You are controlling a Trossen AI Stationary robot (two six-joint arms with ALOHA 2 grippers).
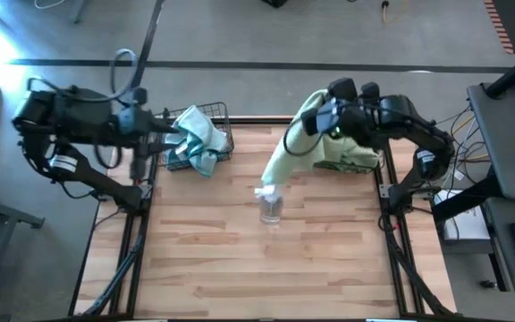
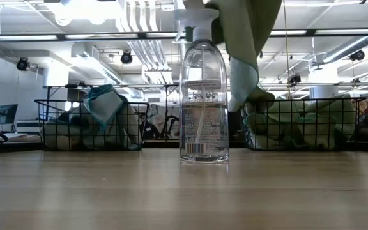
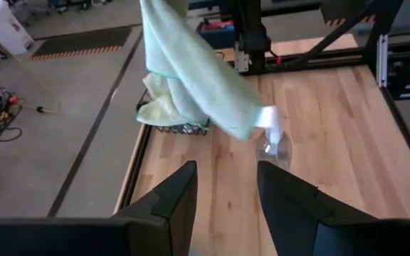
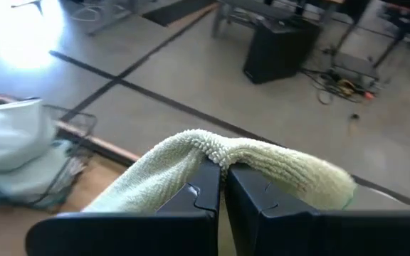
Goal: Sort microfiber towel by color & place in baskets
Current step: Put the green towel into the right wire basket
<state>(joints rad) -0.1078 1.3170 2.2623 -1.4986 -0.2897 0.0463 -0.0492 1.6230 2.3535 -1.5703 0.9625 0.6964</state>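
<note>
The right gripper is clamped on a pale green towel hanging above the tabletop beside the right basket — mid-delivery. Next it likely needs carrying over that basket and releasing. The left gripper hangs open by the left basket. Two baskets, both holding towels — one clear bottle between.

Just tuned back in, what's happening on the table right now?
The right gripper is shut on a pale green towel, which hangs lifted beside the right basket that already holds green towels. The left gripper is open and empty by the left basket, which holds bluish towels. A clear spray bottle stands mid-table, and the hanging towel's lower edge reaches it.
</note>
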